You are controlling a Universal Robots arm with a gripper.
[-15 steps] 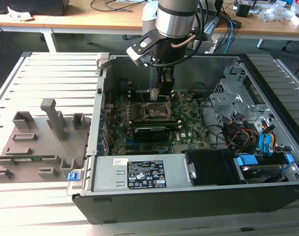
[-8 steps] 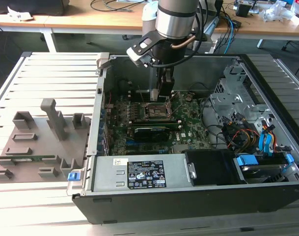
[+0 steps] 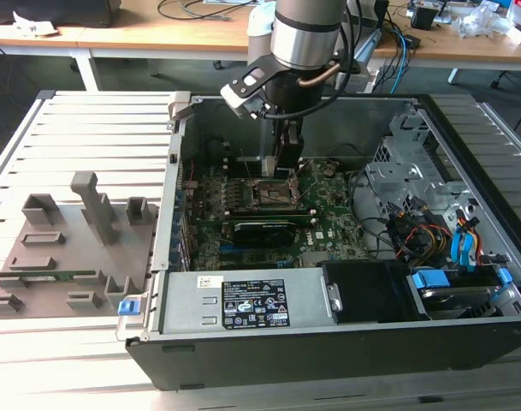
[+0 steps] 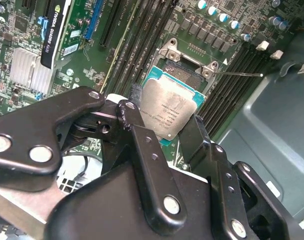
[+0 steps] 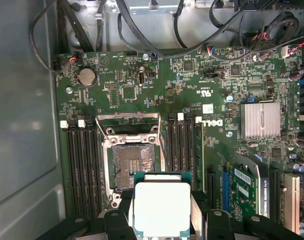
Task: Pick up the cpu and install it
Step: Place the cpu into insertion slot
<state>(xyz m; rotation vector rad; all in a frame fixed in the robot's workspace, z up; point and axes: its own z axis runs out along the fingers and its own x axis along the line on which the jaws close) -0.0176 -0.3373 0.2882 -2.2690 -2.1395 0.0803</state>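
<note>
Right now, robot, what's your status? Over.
Claw shut on the cpu. It hangs over the open socket, not seated. Nothing between them.

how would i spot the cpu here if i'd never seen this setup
Look inside the open computer case, at the green motherboard. The gripper hangs over the empty dark socket there, and the cpu is the flat square pinched between its fingers. Its plain silvery top with a thin greenish rim sets it apart from the dark, metal-framed socket below.
</note>
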